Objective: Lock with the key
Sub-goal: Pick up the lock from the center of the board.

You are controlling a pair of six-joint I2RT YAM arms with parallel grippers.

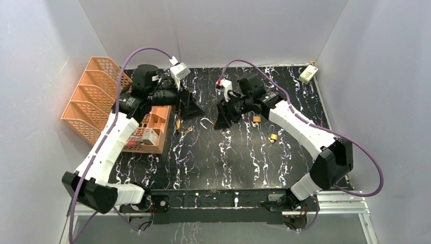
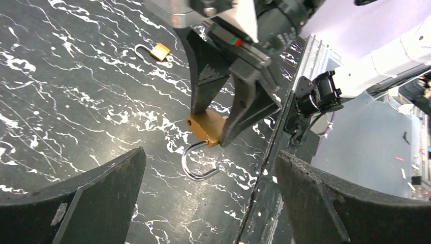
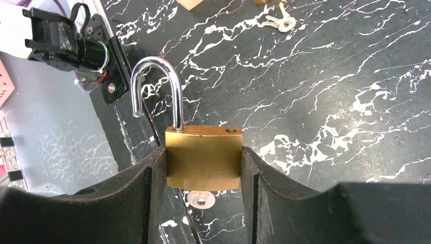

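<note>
The right end effector (image 1: 222,121) clamps the padlock (image 3: 203,158) above the counter (image 3: 330,76), shackle (image 3: 176,101) swung open; the left end effector (image 1: 190,109) gapes wide opposite. Perhaps a key (image 3: 201,199) sits underneath. An off-centre push could twist the padlock loose.

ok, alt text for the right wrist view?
The right gripper clamps a brass padlock by its sides, its shackle open with the free end out of the body. Behind it is a black, white-veined table, with a small bunch of keys near the top edge.
</note>
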